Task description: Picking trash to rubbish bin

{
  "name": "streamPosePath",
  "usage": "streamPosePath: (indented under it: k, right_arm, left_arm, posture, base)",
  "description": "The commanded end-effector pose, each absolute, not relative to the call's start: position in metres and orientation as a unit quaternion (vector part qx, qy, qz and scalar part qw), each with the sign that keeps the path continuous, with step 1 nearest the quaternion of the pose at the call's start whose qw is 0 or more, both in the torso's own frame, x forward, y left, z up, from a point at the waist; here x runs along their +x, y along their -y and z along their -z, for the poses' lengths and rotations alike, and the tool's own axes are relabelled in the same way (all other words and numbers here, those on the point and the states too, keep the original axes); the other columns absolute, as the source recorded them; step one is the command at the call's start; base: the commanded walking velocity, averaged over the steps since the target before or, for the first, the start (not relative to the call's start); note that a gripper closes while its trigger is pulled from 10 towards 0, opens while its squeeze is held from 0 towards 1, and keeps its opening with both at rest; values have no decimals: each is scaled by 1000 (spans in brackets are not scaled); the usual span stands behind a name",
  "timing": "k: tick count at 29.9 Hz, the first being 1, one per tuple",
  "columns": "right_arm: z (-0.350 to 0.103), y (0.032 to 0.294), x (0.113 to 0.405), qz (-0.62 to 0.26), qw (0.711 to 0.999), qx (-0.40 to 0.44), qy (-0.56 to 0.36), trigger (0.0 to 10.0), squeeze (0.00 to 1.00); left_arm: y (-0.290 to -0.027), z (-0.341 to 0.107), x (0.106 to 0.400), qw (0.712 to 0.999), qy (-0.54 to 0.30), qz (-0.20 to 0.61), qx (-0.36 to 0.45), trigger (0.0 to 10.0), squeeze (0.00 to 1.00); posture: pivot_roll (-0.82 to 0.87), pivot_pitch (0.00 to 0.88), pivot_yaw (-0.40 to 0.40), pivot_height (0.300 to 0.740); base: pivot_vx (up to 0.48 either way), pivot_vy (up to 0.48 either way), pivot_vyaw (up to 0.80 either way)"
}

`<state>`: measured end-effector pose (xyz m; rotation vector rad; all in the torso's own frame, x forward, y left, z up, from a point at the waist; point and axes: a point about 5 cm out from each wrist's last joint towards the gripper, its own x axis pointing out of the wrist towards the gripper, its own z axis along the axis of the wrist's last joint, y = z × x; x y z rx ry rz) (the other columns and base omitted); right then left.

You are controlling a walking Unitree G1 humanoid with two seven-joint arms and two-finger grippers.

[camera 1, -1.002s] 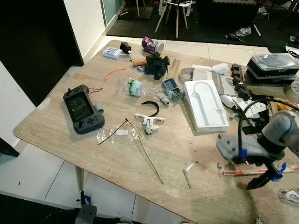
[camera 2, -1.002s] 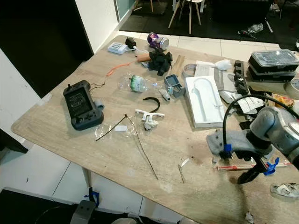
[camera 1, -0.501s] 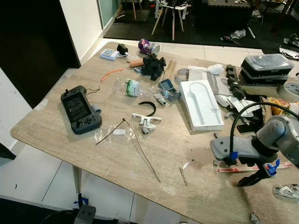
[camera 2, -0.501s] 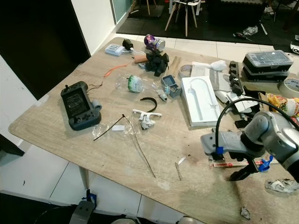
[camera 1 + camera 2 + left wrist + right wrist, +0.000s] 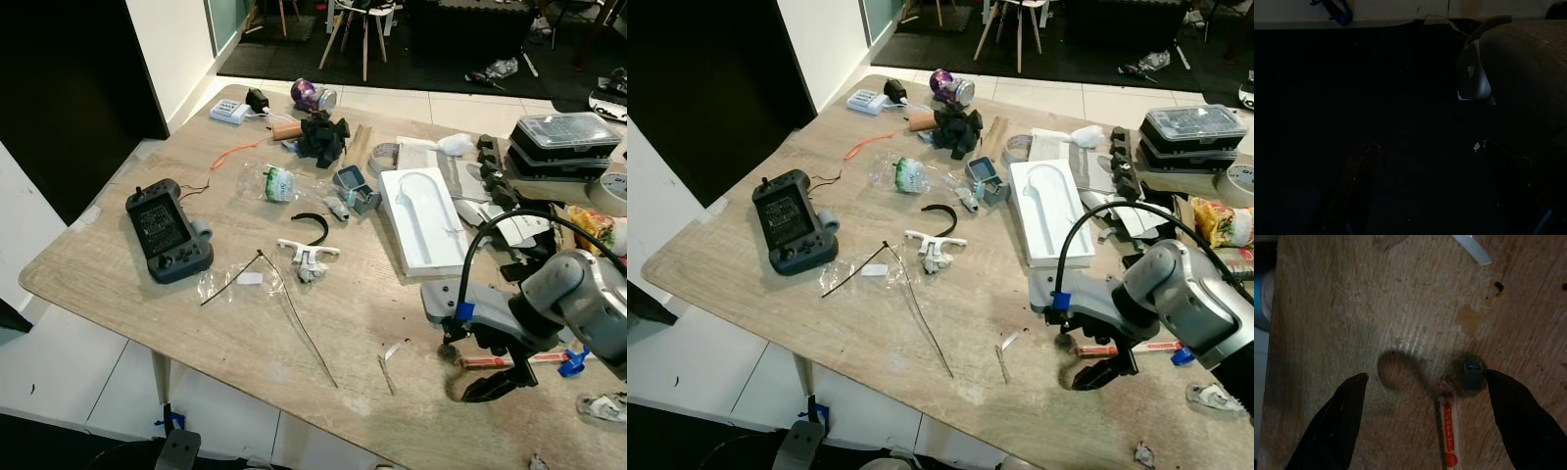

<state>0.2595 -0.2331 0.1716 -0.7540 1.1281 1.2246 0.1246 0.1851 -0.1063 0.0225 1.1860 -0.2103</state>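
A red-and-white paper wrapper [image 5: 519, 361] lies flat on the wooden table [image 5: 362, 304] near its front right edge. My right gripper [image 5: 470, 367] hangs just above the wrapper's left end, pointing down. In the right wrist view the gripper [image 5: 1425, 378] is open, its fingers [image 5: 1337, 426] spread wide over the wrapper [image 5: 1448, 426] and a small grey piece [image 5: 1473, 372]. Nothing is held. My left gripper [image 5: 1425, 161] hangs idle in deep shade, its two fingers faintly visible and apart.
Clutter on the table: a clear bottle with a green label [image 5: 279, 183], a plastic bag [image 5: 240, 281], a black handheld controller [image 5: 167, 228], a white foam tray [image 5: 423, 218], paper scraps [image 5: 390, 364], a crumpled wad [image 5: 601, 408], a tool case [image 5: 570, 137]. The table edge runs close in front.
My right arm has swung left across the table and dropped lower, so the gripper now hangs over the wrapper's left end. The camera has shifted slightly.
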Motion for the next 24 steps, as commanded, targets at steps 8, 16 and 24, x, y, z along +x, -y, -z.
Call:
streamPosePath:
  k: [8,16,24]
  right_arm:
    - [-156,252,239,-520,541,-362,-553,10000,0]
    - [-160,270,238,-486,536,-392,-568,10000,0]
    - [-165,291,240,-429,537,-435,-582,10000,0]
  left_arm:
    - [-129,112,111,803,-568,173,-53,10000,0]
    - [-129,112,110,802,-568,174,-53,10000,0]
    - [-129,112,110,802,-569,174,-52,10000,0]
  posture:
    - [-124,163,-53,740]
    - [-131,164,-54,740]
    - [-130,163,-54,740]
  base:
    - [0,0,0]
    - [0,0,0]
    - [0,0,0]
